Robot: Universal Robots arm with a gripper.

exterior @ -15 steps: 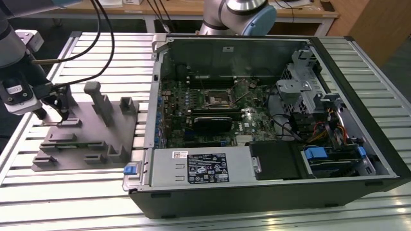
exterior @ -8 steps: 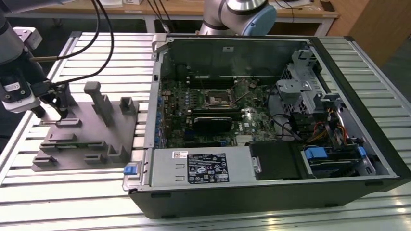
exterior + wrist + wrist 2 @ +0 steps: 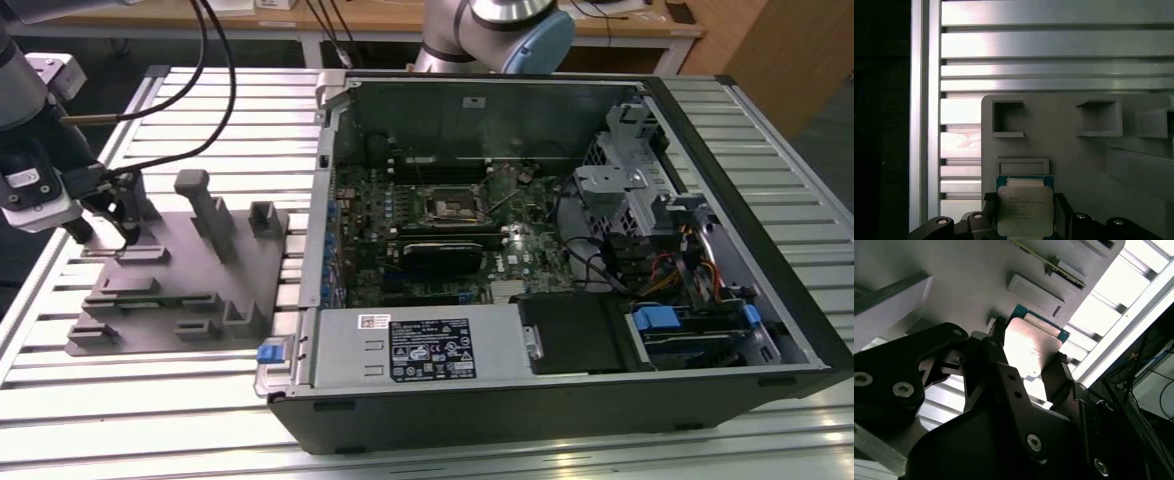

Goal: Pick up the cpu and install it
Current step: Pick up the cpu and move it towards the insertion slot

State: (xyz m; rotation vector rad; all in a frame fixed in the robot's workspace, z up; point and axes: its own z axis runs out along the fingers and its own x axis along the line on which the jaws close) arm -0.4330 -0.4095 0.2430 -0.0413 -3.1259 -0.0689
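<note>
The cpu (image 3: 1025, 210), a flat square chip with a silvery top and a thin green edge, sits between my two dark fingers in both wrist views; its metal top (image 3: 1030, 347) catches the light. My gripper (image 3: 107, 238) is shut on it at the exterior view's left, just over the grey holder block (image 3: 187, 290). One finger (image 3: 996, 347) presses one side of the chip and the other finger (image 3: 1060, 371) the opposite side. The square metal-framed socket (image 3: 454, 205) lies on the motherboard inside the open computer case (image 3: 561, 380), well to the exterior view's right of the gripper.
The grey holder block has several upright posts (image 3: 203, 205) and square pockets (image 3: 1007, 117). A black heatsink block (image 3: 447, 255) sits below the socket. Cables (image 3: 214, 90) hang over the slatted aluminium table (image 3: 160, 420). Another robot arm's base (image 3: 494, 35) stands behind the case.
</note>
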